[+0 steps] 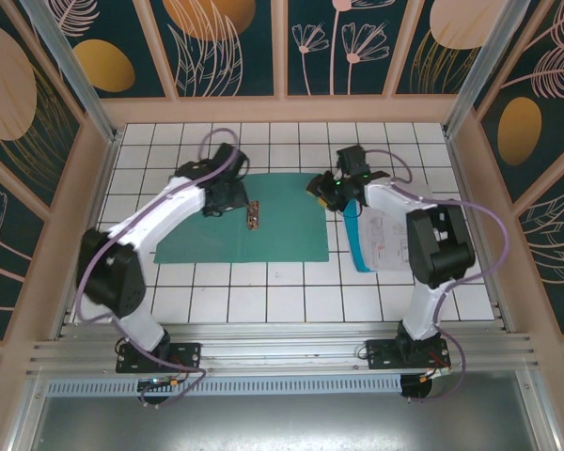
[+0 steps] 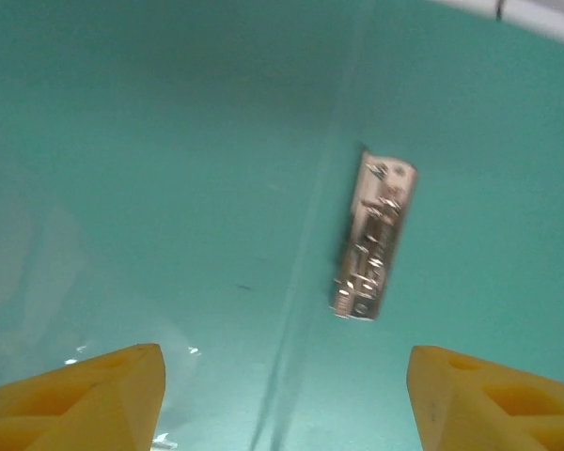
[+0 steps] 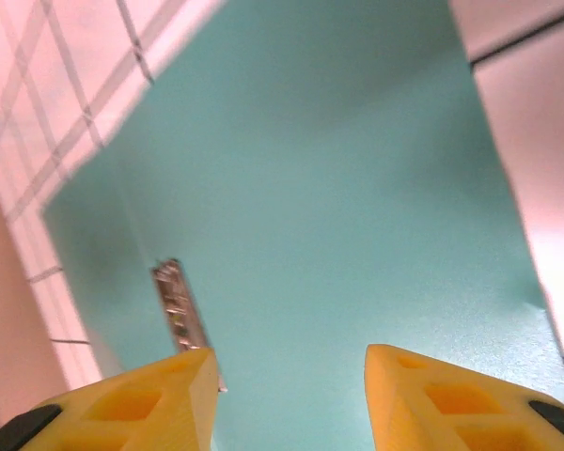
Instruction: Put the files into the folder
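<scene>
The teal-green folder [image 1: 287, 230] lies open and flat on the white tiled table, with a metal clip [image 1: 253, 214] along its spine. My left gripper [image 1: 227, 199] hovers over the folder's left half, just left of the clip [image 2: 374, 240]. It [image 2: 282, 399] is open, with only the bare cover [image 2: 169, 188] between its yellow fingers. My right gripper [image 1: 321, 188] sits at the folder's far right corner. It [image 3: 291, 399] is open and empty above the cover [image 3: 338, 188], with the clip [image 3: 179, 310] to its left. The files [image 1: 387, 235], white printed sheets, lie right of the folder, partly hidden under my right arm.
A blue strip [image 1: 357, 246] runs along the left edge of the sheets. Wooden walls [image 1: 94, 188] enclose the tiled table [image 1: 263, 301] on the left, right and back. Bare tiles lie in front of the folder.
</scene>
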